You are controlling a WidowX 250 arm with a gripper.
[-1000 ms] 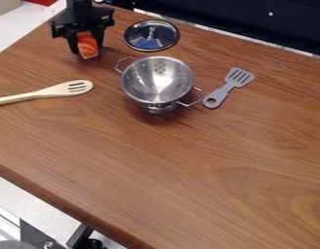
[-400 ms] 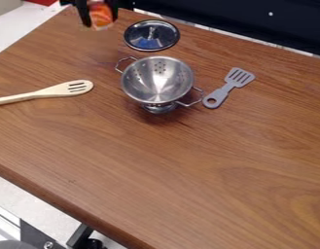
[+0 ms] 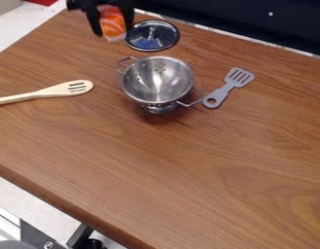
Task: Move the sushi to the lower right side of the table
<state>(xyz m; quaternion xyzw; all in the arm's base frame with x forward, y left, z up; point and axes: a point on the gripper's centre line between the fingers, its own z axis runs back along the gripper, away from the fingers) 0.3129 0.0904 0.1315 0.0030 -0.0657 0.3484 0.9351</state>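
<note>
Rightward from its earlier spot — the sushi [image 3: 113,23], clamped in the gripper [image 3: 111,26], now hangs near the pot lid [image 3: 152,36], seemingly above the table [image 3: 168,160].

Black pincer [image 3: 112,24] gripping orange-and-white sushi [image 3: 113,23] at upper left, round lid [image 3: 151,35] just beside, metal colander [image 3: 157,81], grey spatula [image 3: 228,87] to its right, slotted wooden spoon [image 3: 58,90] at left, brown desk [image 3: 155,170]

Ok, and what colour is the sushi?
The sushi is orange with paler stripes; it shows best in the camera view.
</note>
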